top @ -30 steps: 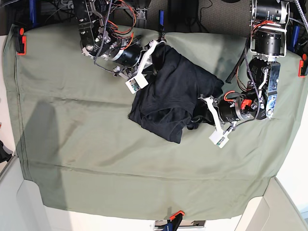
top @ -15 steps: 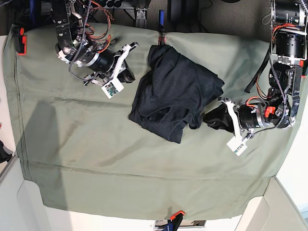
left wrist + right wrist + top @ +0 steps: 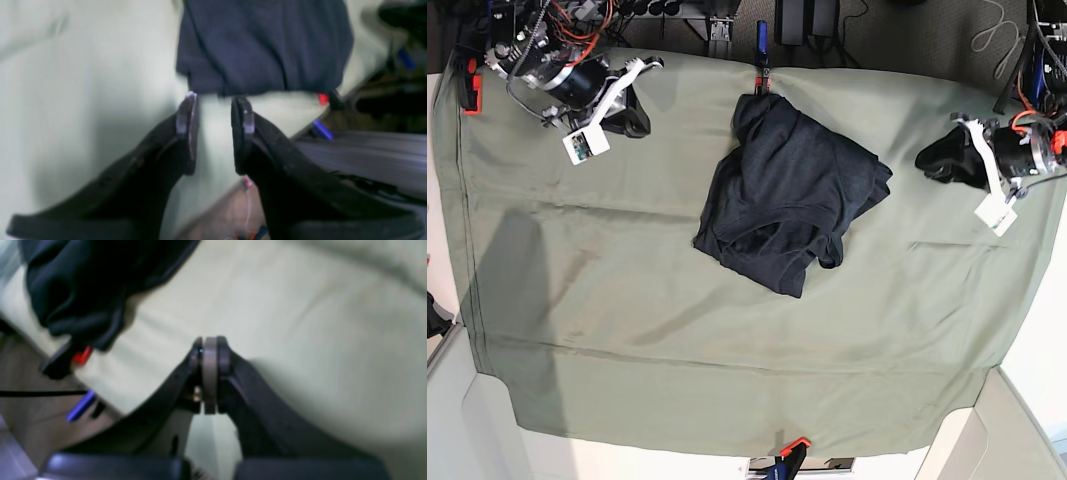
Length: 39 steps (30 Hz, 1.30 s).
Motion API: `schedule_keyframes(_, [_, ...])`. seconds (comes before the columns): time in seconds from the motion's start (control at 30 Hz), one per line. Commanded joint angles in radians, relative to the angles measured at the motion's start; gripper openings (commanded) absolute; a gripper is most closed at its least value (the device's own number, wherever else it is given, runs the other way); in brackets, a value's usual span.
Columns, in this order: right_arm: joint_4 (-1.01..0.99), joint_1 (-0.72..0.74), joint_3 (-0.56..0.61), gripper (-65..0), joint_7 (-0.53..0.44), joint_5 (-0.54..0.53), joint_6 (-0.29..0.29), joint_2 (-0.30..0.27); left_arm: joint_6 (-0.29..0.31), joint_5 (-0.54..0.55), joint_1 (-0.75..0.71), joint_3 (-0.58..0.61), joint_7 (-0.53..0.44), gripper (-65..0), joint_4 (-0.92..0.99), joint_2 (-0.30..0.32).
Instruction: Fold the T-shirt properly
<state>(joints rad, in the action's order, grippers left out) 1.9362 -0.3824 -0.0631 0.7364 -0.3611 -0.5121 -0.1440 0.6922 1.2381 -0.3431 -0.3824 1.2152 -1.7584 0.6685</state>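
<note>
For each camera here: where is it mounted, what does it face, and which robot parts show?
Base: overhead, looking down on the green cloth, T-shirt, both arms.
Left wrist: behind the left gripper, jaws apart, facing the T-shirt.
Right wrist: behind the right gripper, shut, over cloth.
Shared: all three show the T-shirt and cloth.

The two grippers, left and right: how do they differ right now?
The left gripper has its jaws apart with green cloth showing between them; the right gripper is shut, pads pressed together. In the base view the left sits at the cloth's right edge, the right at its top left corner. Both are empty and away from the T-shirt.
</note>
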Motion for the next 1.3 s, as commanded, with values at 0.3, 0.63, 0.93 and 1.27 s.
schedule_keyframes(0.3, [0.036, -0.299, -0.014, -65.0, -0.018, -0.024, -0.008, -0.091, 0.006, -0.023, -0.451, -0.121, -0.014, -50.2, -0.093, -0.027])
schedule_keyframes(0.63, [-0.024, -0.471, -0.014, -65.0, -0.02, -0.02, -0.008, -0.092, 0.006, -0.243, -0.652, -0.114, -0.11, -50.2, -0.074, -0.182])
schedule_keyframes(0.93, [-0.424, -0.393, -0.014, -65.0, -0.022, 0.018, -0.007, -0.092, 0.006, -0.605, -0.603, 0.145, -0.334, -50.2, 0.195, -0.186])
schedule_keyframes(1.27, [-0.901, -0.129, -0.014, -65.0, 0.096, 0.066, 0.046, -0.091, -0.135, -0.786, -0.129, 0.666, -0.431, -53.6, 0.897, -0.2])
